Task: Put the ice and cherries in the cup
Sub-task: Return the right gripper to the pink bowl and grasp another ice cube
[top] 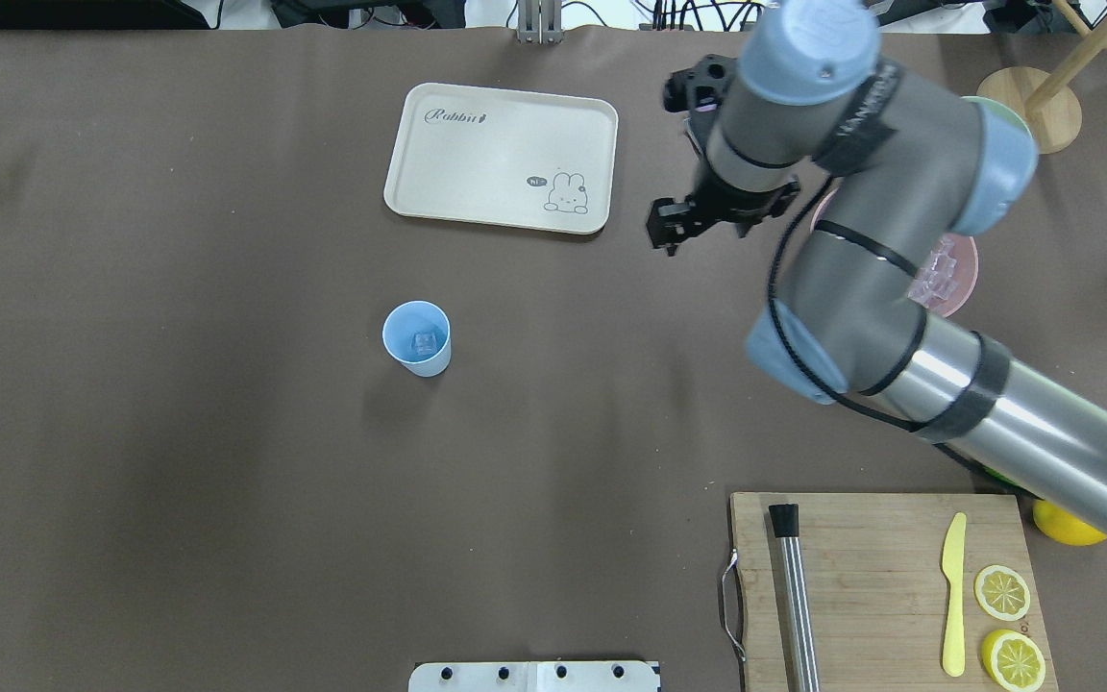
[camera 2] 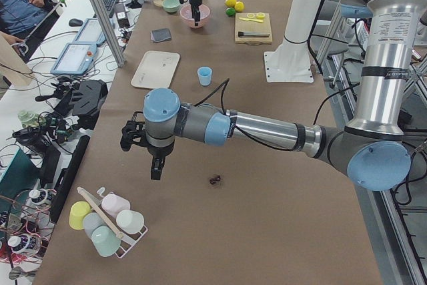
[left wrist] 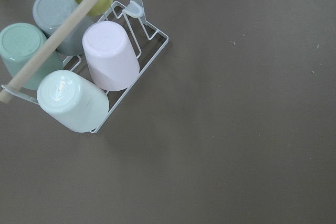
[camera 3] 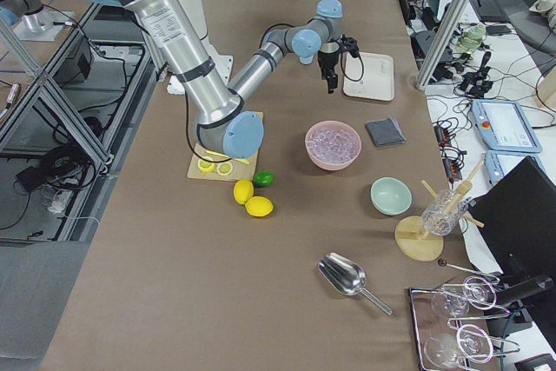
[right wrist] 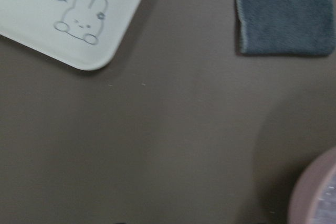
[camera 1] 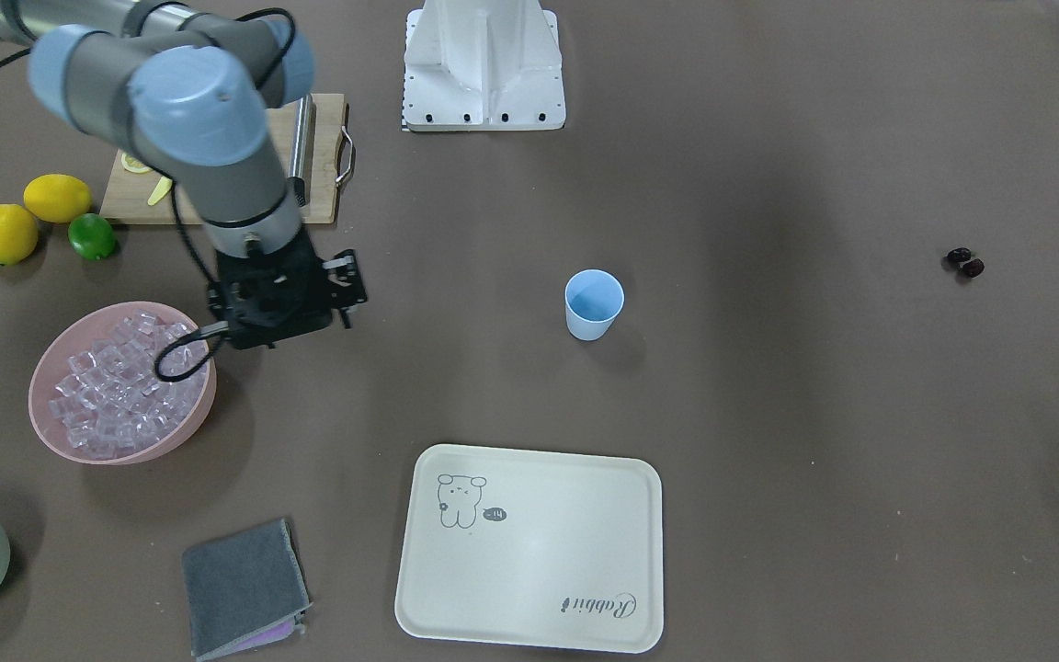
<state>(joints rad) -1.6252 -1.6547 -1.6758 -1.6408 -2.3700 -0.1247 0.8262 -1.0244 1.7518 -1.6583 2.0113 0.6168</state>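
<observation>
Your right tool [top: 669, 231] hangs just beside the bowl [camera 1: 139, 449], well short of the cup [camera 1: 594, 305]. It stands wide open and carries no ice. The left tool [camera 2: 155, 170], its opening unreadable, hovers near the cherries [camera 2: 215, 179]. One cube [top: 424, 338] lies in the cup. Likely risks: a slick cube slipping mid-carry, or a low approach tipping the light cup.

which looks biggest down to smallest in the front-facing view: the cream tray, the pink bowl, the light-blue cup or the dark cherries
1. cream rectangular plastic tray
2. round pink plastic bowl
3. small light-blue plastic cup
4. pair of dark red cherries

No two look close in size.
</observation>
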